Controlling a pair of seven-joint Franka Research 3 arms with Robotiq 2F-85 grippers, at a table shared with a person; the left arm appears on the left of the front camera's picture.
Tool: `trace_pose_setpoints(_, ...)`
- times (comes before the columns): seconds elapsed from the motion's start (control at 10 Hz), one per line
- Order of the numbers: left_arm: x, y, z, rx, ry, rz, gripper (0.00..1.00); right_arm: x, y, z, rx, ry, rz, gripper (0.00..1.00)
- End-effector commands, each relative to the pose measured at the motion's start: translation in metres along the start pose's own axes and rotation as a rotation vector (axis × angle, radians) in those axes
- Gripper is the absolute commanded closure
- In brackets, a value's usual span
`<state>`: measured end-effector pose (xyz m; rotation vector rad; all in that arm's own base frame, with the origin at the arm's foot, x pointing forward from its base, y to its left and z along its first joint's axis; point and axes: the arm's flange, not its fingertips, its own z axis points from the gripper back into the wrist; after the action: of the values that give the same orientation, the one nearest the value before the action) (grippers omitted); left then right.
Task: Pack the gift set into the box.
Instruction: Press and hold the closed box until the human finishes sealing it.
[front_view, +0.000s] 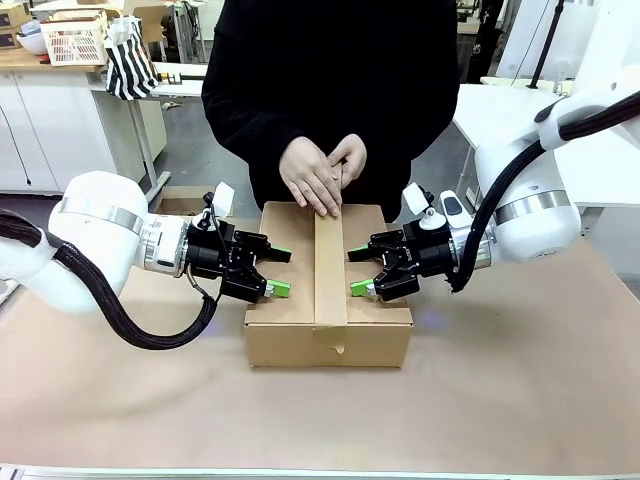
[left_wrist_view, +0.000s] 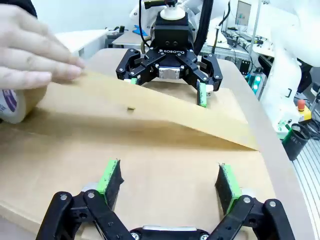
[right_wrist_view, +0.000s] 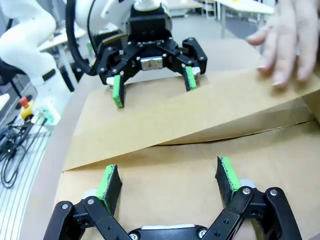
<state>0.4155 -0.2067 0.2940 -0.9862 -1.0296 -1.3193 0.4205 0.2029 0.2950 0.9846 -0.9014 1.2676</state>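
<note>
The brown cardboard box (front_view: 290, 320) stands at mid-table with its top flaps folded down. A long strip of brown tape (front_view: 330, 270) runs along its centre seam. The person's hands (front_view: 320, 175) press the strip's far end; a tape roll (left_wrist_view: 12, 102) sits under one hand. My left gripper (front_view: 284, 272) is open, its green pads (left_wrist_view: 112, 175) over the left flap. My right gripper (front_view: 356, 271) is open over the right flap, facing the left one across the strip (right_wrist_view: 200, 115). The gift set is hidden from view.
Brown paper covers the table (front_view: 520, 380), with free room in front of the box and to both sides. A white lattice basket (front_view: 75, 42) and a striped bag (front_view: 130, 65) stand on a counter far back left. A white table (front_view: 500, 110) is behind at right.
</note>
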Motion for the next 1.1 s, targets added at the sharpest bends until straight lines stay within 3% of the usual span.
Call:
trace_pose_setpoints(0.0,-0.0026,-0.0015,0.0005,0.001,0.006,-0.010,0.00,-0.0039,0.0022,-0.0006,-0.010,-0.004,0.004,0.00)
trace_pose_setpoints(1.0,-0.0026,-0.0015,0.0005,0.001,0.006,-0.010,0.00,-0.0039,0.0022,-0.0006,-0.010,-0.004,0.004,0.00)
